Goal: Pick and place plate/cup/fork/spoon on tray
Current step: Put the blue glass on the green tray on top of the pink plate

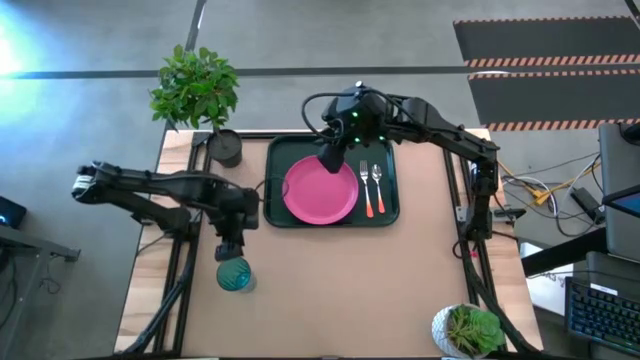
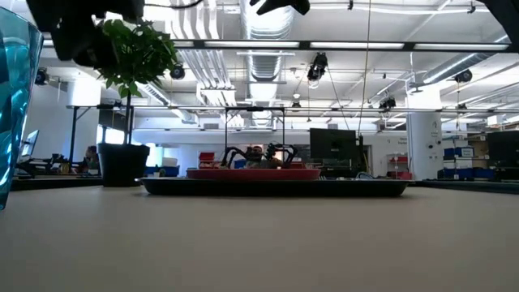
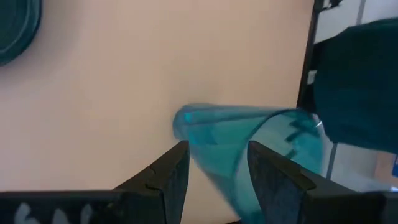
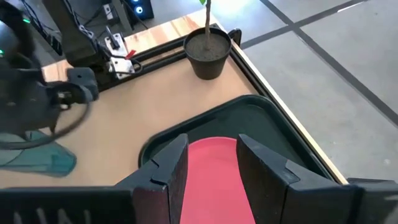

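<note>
hovering just above the cup (image 1: 235, 275) at the near-left part of the table (image 1: 330, 280), the left claw (image 1: 230, 247) points down with its fingers (image 3: 165, 177) partly open to either side of the tumbler and not closed on it; the left wrist view shows the teal cup between them, standing on bare wood. the cup looks to be the only piece of tableware not yet on the tray (image 1: 275, 150), from which it stands well apart, toward the table's front edge. a potted plant (image 1: 197, 90) sits at the far-left corner, just beside the tray's left end. moving right, the pink plate (image 1: 320, 192) lies flat in the tray's left half, and the fork (image 1: 366, 190) and spoon (image 1: 378, 188) lie side by side in the right half, orange handles toward the table's front. the right claw (image 1: 330, 158) hangs over the far rim of the plate, open and empty, its fingers (image 4: 165, 168) apart with the plate showing between them. a second plant (image 1: 470, 330) stands at the near-right corner. judged from this layout, three of the four pieces are placed and only the cup's grasp, carry and set-down remain.
</note>
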Robot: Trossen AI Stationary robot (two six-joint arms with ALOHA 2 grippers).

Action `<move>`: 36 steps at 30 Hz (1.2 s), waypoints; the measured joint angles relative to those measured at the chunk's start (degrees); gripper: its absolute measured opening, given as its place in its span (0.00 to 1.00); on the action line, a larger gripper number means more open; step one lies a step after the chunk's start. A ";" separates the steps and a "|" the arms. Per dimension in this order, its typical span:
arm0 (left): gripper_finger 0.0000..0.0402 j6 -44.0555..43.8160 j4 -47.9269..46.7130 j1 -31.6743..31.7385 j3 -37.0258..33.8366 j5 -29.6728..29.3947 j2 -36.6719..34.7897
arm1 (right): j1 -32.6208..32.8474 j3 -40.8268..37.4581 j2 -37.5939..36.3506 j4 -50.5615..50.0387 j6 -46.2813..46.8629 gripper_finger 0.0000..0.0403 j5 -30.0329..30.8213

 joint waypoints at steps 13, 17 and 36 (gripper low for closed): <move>0.36 -15.28 -2.27 -8.94 2.23 -3.82 -0.27 | 0.00 0.00 0.03 -0.11 -1.10 0.31 0.00; 0.36 -15.38 -2.02 -9.79 1.84 -4.83 1.21 | 0.00 0.00 0.11 -0.11 -1.27 0.31 -0.62; 0.30 -16.35 -2.18 -10.41 -2.75 -5.34 10.17 | 0.37 0.00 0.13 -0.04 -2.82 0.31 -2.59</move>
